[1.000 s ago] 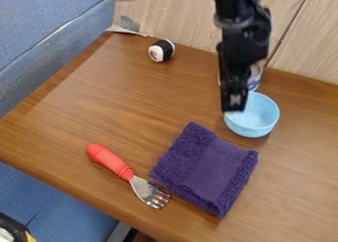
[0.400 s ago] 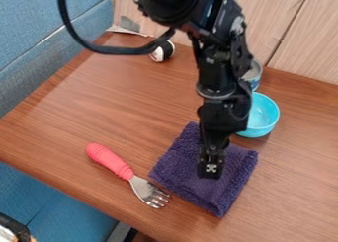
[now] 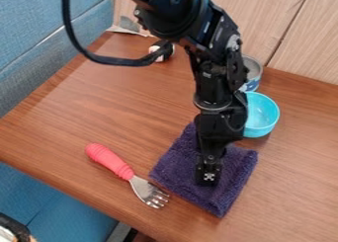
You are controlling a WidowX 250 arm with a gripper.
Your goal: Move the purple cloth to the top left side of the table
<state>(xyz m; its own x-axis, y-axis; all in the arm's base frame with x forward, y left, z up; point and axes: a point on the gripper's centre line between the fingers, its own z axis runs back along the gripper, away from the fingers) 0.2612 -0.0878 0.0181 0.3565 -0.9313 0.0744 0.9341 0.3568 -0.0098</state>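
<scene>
The cloth point(image 3: 232, 179) lies low in the frame, just right of centre, directly beneath the gripper point(image 3: 208, 181), whose tip is over its middle. I can't tell whether the gripper is spread or pressed together. Nearly square, the cloth has no clear long axis; one corner points up, another down and slightly right.

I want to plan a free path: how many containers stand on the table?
2: the blue bowl, beside the arm, and the can, just behind the bowl. The arm may hide others.
</scene>
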